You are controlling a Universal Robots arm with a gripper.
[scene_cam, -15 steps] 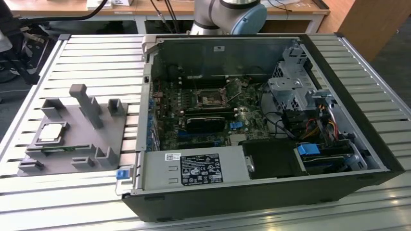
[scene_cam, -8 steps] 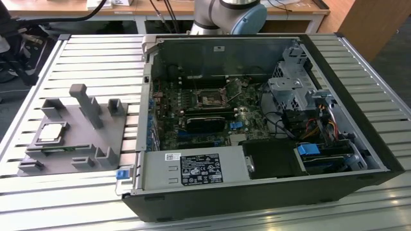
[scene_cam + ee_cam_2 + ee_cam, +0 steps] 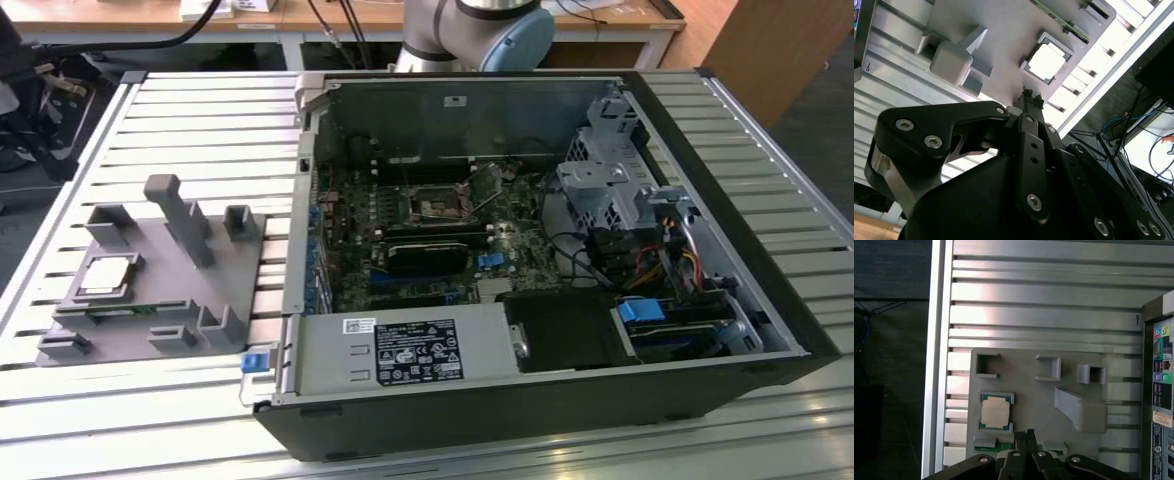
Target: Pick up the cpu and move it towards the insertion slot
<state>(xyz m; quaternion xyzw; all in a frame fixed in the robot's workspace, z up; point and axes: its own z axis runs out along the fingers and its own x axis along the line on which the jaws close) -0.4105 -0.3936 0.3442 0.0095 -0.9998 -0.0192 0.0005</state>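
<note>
The arm (image 3: 483, 28) rises at the far edge of the exterior view, behind the open case (image 3: 561, 410). In both wrist views the gripper (image 3: 1027, 433) (image 3: 1032, 95) points down over the grey tray (image 3: 1029, 395), its fingers pressed together with nothing between them. The cpu (image 3: 995, 411) lies flat in its tray pocket (shiny top up), well below the fingertips. The slot (image 3: 438, 205) sits inside the case, well apart from the cpu.
</note>
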